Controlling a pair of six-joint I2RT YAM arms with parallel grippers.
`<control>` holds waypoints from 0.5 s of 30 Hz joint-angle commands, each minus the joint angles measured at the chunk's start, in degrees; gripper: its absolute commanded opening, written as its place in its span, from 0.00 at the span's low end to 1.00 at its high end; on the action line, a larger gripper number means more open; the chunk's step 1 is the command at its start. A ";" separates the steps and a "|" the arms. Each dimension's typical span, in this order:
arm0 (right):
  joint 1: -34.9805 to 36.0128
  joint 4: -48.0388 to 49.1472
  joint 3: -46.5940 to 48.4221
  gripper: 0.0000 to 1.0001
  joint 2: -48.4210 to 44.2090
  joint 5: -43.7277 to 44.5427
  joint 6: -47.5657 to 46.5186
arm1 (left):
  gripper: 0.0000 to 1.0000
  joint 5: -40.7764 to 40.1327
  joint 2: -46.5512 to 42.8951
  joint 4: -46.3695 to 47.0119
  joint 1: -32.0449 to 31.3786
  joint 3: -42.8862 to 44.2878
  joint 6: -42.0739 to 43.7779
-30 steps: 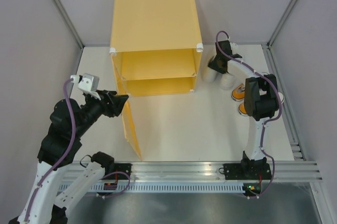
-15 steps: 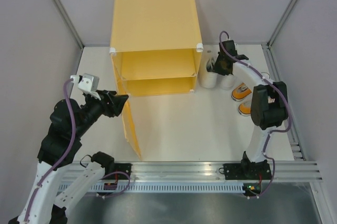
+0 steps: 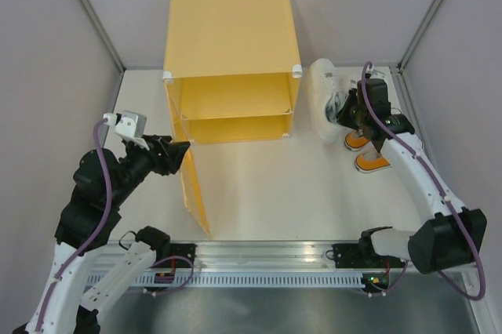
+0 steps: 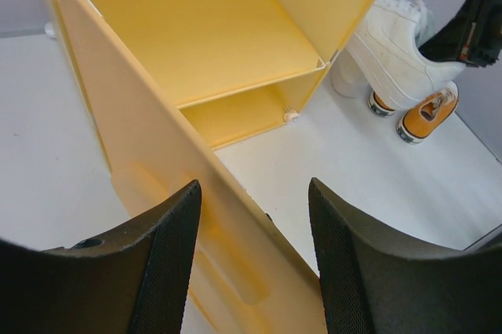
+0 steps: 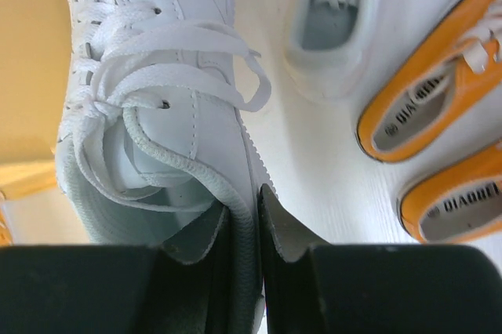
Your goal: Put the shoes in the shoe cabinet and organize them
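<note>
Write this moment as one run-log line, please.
left hand: open astride door | right hand: shut on white shoe collar | cabinet: no shoes inside

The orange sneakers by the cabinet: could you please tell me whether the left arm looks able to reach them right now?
Probably not. The left gripper straddles the open door on the opposite side, and that door plus the right gripper, holding a white sneaker, lie between it and the orange sneakers.
</note>
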 commanded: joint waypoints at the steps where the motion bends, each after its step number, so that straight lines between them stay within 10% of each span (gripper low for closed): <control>1: 0.03 -0.02 -4.30 0.01 -10.60 -0.08 -0.98 | 0.62 -1.81 0.16 -5.70 -0.12 -1.56 3.53; 15: 1.43 -16.47 -21.09 0.01 -37.62 -16.60 -2.47 | 0.62 -2.34 -0.81 -5.61 -0.29 -2.35 3.53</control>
